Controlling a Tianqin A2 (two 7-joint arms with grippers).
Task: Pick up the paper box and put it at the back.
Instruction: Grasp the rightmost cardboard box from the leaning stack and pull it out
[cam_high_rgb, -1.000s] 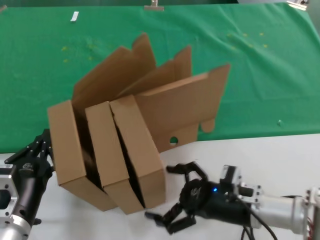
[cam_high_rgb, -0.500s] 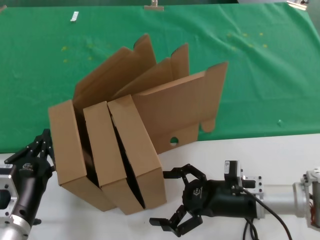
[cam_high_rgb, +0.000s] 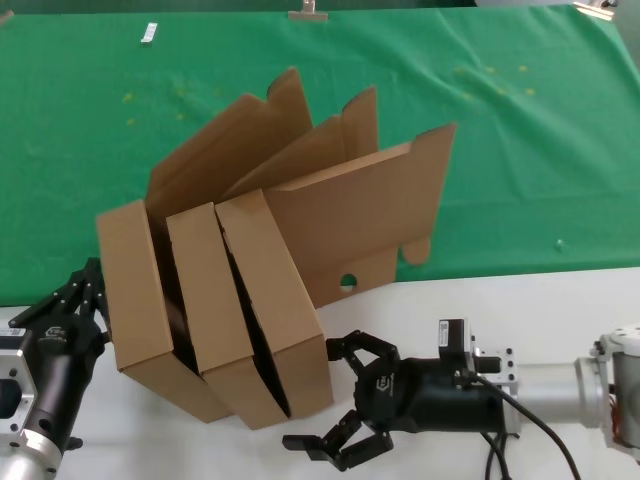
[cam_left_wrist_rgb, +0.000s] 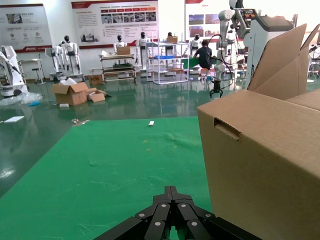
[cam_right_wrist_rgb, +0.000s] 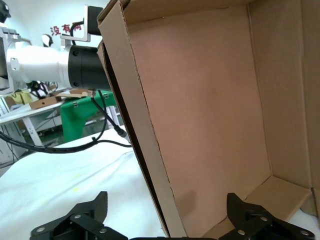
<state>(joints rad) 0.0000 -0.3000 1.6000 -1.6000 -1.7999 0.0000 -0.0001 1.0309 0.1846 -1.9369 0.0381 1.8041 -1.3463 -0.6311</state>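
Three identical brown paper boxes stand on edge, leaning against each other, where the white table meets the green cloth of the back (cam_high_rgb: 520, 130). Their lids are swung open. The rightmost paper box (cam_high_rgb: 272, 300) has a lid flap (cam_high_rgb: 370, 215) with a small round hole. My right gripper (cam_high_rgb: 315, 398) is open at that box's lower right corner. In the right wrist view the box's side wall (cam_right_wrist_rgb: 150, 165) runs between the fingers (cam_right_wrist_rgb: 75, 217) of the right gripper (cam_right_wrist_rgb: 165, 220). My left gripper (cam_high_rgb: 72, 298) is shut, beside the leftmost box (cam_left_wrist_rgb: 260, 165); its closed tips (cam_left_wrist_rgb: 171, 192) point over the cloth.
The white tabletop (cam_high_rgb: 560, 310) runs along the front under both arms. A cable (cam_high_rgb: 520, 440) trails from the right wrist. A small white strip (cam_high_rgb: 150, 33) and a clip (cam_high_rgb: 307, 12) lie at the cloth's far edge.
My right gripper has rolled and edged left, closer to the rightmost box's bottom corner. The boxes settled slightly. The left arm stayed still.
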